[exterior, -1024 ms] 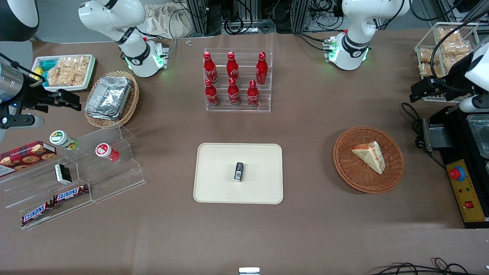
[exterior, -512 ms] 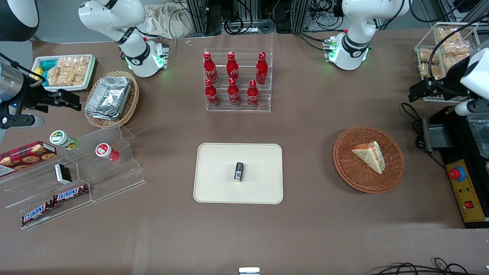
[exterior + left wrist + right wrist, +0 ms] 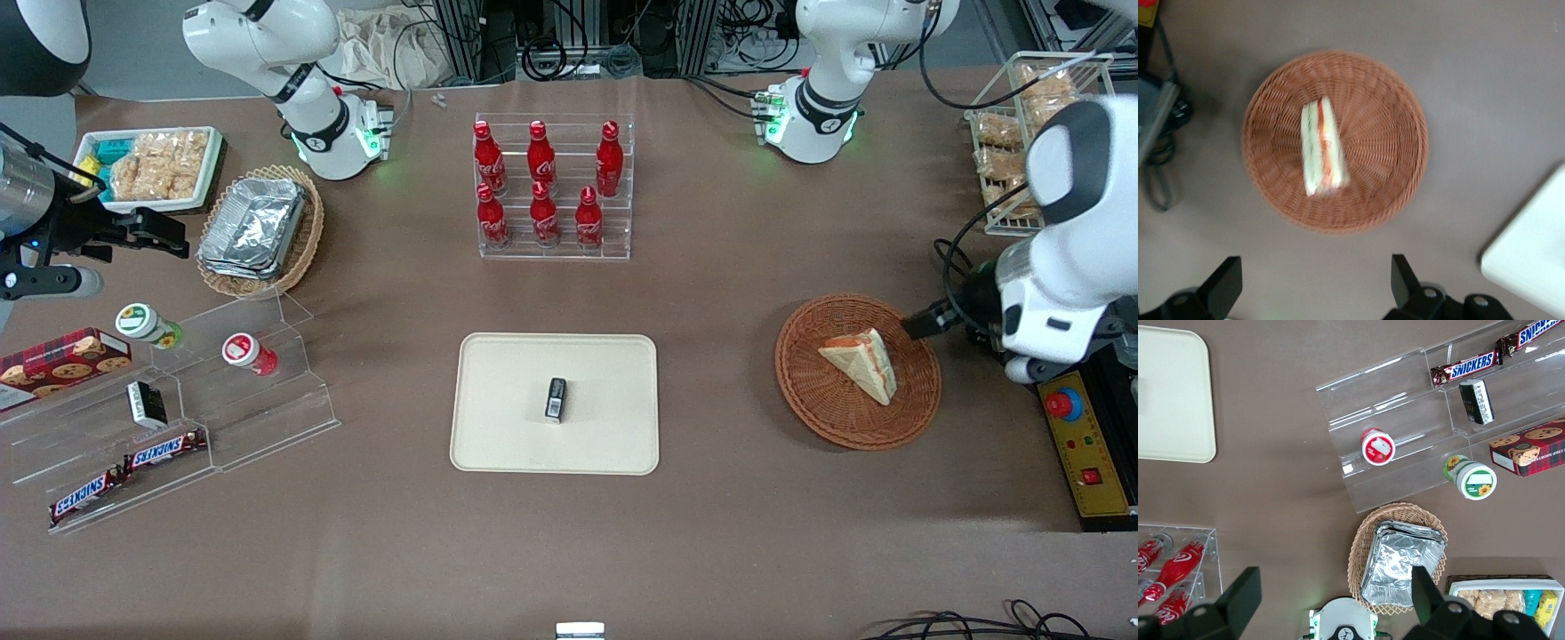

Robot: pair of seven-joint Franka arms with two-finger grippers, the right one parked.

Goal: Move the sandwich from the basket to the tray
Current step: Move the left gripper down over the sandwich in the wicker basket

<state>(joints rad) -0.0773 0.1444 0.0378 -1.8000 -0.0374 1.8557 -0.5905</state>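
Two spread end effector [image 3: 1311, 290] fingers above sandwich [image 3: 1321, 148] in basket [image 3: 1391, 133], wrist view only.

I log one change: the left arm has swung in from the working arm's end of the table, where it sat by the wire rack of bagged snacks [image 3: 1009, 133]. Its gripper [image 3: 920, 326] is now just beside the basket [image 3: 805, 391] rim, above the table. On the wrist camera I see both fingers [image 3: 1403, 279] spread wide, with the sandwich [image 3: 1321, 148] and basket in full view below them.
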